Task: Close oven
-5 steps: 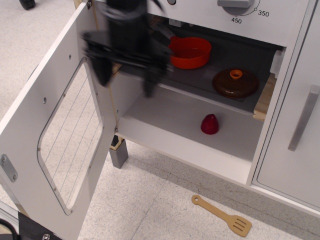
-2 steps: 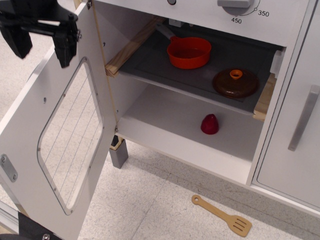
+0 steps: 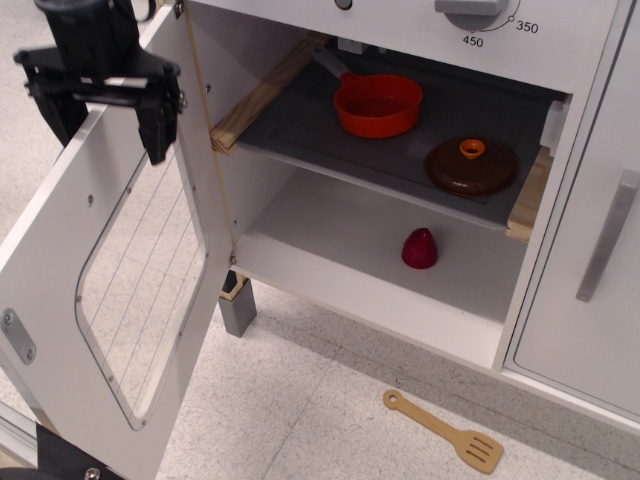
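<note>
The white toy oven [image 3: 400, 300] stands open, with a dark grey shelf [image 3: 330, 140] inside. Its large white door [image 3: 50, 250] with the rounded wire-lined window [image 3: 140, 290] is swung wide open to the left. The door's handle is hidden. My black gripper [image 3: 112, 148] is at the top left, open, pointing down at the door's upper edge. One finger [image 3: 157, 130] is in front of the door's inner face, the other finger [image 3: 62, 115] is beyond its outer edge. It holds nothing.
A red pot [image 3: 378, 103] and a brown lid [image 3: 471, 165] sit on the shelf. A small red object [image 3: 419, 248] lies on the oven floor. A wooden spatula [image 3: 445, 430] lies on the ground. A cabinet door with a grey handle [image 3: 608, 235] is at the right.
My gripper has moved from in front of the oven opening leftward to the door's upper edge, then slightly right and down. The door has not visibly moved.
</note>
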Robot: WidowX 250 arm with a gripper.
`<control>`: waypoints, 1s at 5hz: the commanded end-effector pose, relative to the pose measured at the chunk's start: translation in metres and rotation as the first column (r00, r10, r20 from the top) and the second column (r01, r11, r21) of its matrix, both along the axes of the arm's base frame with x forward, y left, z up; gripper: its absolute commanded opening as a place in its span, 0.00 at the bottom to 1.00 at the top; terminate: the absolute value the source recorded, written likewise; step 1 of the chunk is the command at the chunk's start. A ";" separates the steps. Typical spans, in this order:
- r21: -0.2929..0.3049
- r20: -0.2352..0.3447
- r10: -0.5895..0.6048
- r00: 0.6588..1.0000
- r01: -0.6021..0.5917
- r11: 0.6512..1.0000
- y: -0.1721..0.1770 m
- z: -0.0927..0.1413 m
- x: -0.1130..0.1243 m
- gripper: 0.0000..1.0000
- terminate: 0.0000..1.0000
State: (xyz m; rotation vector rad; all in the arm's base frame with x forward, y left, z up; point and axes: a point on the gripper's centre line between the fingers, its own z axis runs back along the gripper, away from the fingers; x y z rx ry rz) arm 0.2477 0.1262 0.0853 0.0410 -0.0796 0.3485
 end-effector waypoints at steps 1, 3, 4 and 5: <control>-0.005 0.068 0.072 0.995 -0.072 0.997 -0.045 -0.007 0.021 1.00 0.00; -0.036 0.152 0.224 0.963 -0.222 0.975 -0.098 0.007 0.059 1.00 0.00; -0.063 0.167 0.265 0.949 -0.258 0.964 -0.113 0.019 0.074 1.00 0.00; -0.137 0.144 0.269 0.952 -0.250 0.959 -0.125 0.044 0.074 1.00 0.00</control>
